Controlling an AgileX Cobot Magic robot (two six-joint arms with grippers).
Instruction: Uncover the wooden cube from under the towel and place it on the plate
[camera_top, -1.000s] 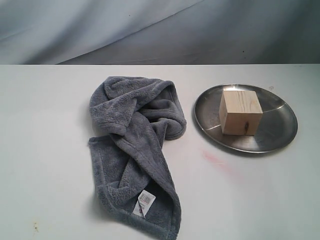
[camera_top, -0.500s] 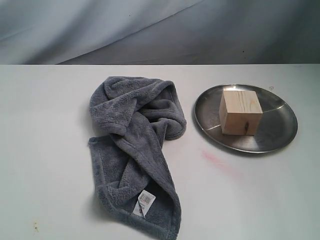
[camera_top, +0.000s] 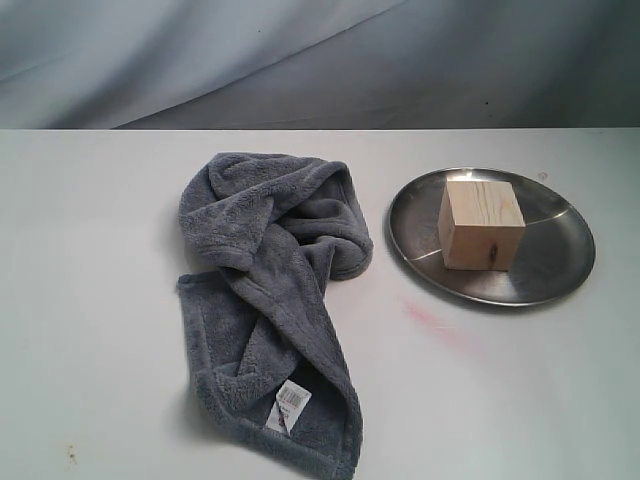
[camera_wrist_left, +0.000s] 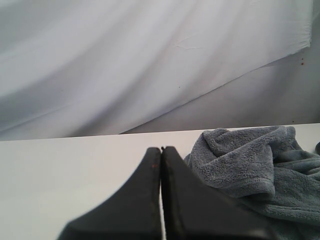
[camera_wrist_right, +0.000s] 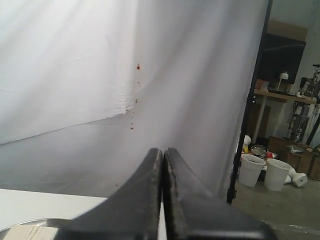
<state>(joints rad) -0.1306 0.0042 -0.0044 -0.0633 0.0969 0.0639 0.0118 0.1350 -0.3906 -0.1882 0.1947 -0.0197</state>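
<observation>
Exterior view: nothing has shifted since a second ago. The wooden cube (camera_top: 481, 224) sits upright on the plate (camera_top: 560, 272), with the towel (camera_top: 275, 290) crumpled beside it on the worktop (camera_top: 100, 300). Left fingers (camera_wrist_left: 142, 202) are pressed together, empty, near the towel; right fingers (camera_wrist_right: 142, 202) are likewise closed on nothing, and the cube is clear of both. Cube is pale tan with visible grain and a small dark knot on its front face.

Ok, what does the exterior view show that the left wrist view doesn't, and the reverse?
Only the exterior view: the wooden cube standing on the plate, and the white label on the towel. Only the left wrist view: the left end effector, jaws shut with nothing between them. Both: the crumpled towel lying on the white table.
</observation>
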